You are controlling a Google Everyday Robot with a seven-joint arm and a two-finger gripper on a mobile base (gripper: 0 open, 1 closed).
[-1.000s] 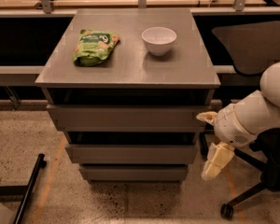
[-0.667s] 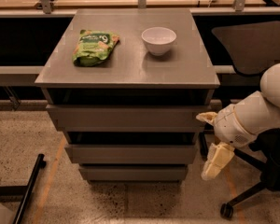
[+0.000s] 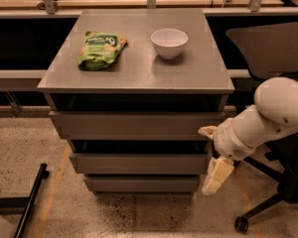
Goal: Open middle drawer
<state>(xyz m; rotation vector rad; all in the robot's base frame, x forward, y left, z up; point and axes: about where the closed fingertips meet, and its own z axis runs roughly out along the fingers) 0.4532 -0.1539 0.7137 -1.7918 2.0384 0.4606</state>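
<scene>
Speckled floor (image 3: 139,217), dark benches behind, grey three-drawer cabinet (image 3: 139,73) centre frame.

Arm (image 3: 268,118): white, comes in from the right edge and ends at the cabinet's right front corner. Office chair (image 3: 268,43) sits behind and beside it, close to the arm.

Drawer fronts, biggest first:
- top front (image 3: 134,125), widest, just under the cabinet top
- middle drawer (image 3: 139,162), the target, between the other two, with a dark gap above it
- bottom front (image 3: 139,183), narrowest, near the floor

All three are handleless flat panels. The middle one looks not yet pulled: no box interior is visible.

On top: green snack bag (image 3: 100,48) on the left, white bowl (image 3: 169,41) on the right, well apart. Neither is in the way.

Gripper (image 3: 212,152): at the right end of the middle drawer, level with it. Fingers (image 3: 217,176) are spread apart and gripping nothing. One tip sits up by the top front's lower right corner; the other hangs down past the middle and bottom fronts. Can't tell if either touches a panel.

Change over the last second: the arm and gripper have shifted left and slightly down. Drawers are all in the same place.

My read: the approach is still under way at the corner and the pull hasn't started. The next move needs a finger hooked into the gap above the middle front or round its right edge. The risk is catching the top front instead.
</scene>
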